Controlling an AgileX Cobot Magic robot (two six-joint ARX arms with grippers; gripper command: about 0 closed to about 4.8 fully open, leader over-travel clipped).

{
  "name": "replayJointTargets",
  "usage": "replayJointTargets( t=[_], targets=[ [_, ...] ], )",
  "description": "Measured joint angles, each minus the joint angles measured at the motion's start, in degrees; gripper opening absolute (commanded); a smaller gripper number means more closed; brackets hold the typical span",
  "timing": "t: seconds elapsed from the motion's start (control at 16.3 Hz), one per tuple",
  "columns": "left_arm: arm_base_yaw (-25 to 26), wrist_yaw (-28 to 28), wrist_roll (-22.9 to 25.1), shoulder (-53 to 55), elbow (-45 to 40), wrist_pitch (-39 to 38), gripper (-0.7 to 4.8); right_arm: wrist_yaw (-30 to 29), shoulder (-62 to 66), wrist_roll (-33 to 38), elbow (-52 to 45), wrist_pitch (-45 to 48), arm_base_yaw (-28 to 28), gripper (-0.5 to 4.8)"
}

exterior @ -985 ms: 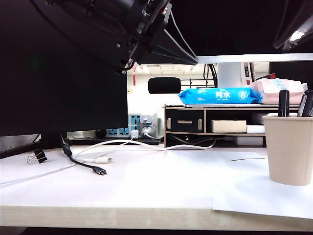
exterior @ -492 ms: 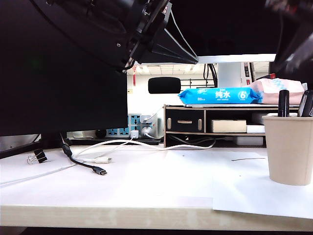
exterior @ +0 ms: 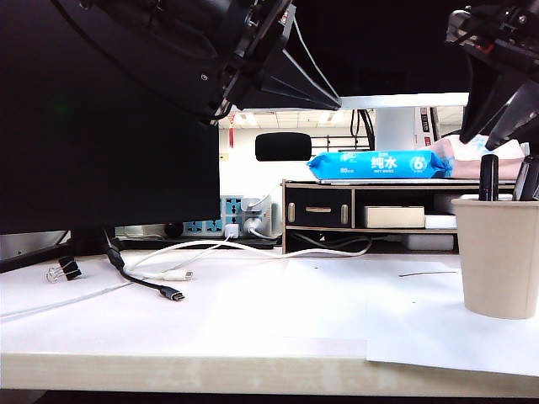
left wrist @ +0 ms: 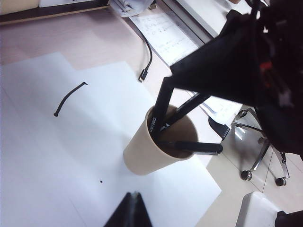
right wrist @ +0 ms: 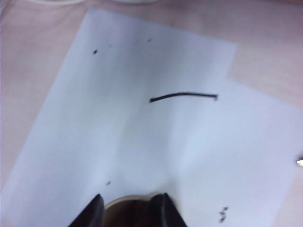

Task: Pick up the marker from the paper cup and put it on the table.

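My right tool [exterior: 498,126] is hanging fingers apart above the paper cup [exterior: 500,255]; the marker [exterior: 488,178] is standing inside. My left tool [left wrist: 134,208]: holding still above the table, shut and empty.

A: Item one, exterior view: I log it low, near the table [exterior: 253,337] edge, facing level across the top toward the shelf riser [exterior: 337,215].

B: Items two and three, wrist views: both look steeply down, close in. I note they share the paper cup [left wrist: 156,151] and the white sheet [right wrist: 142,132] with its curved black stroke.
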Motion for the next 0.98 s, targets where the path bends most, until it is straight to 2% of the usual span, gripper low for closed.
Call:
replayJointTargets(
  t=[0.31,0.98],
  targets=[
    [0.0,-0.02,0.59,-0.02,0.0,0.0,-0.05,1.84,1.29,0.0,0.0,-0.02,0.02,1.61],
    [0.0,-0.02,0.98,-0.02,0.0,-0.02,-0.05,2.03,3.5,-0.02,-0.02,-0.66,0.0,1.6]
  ],
)
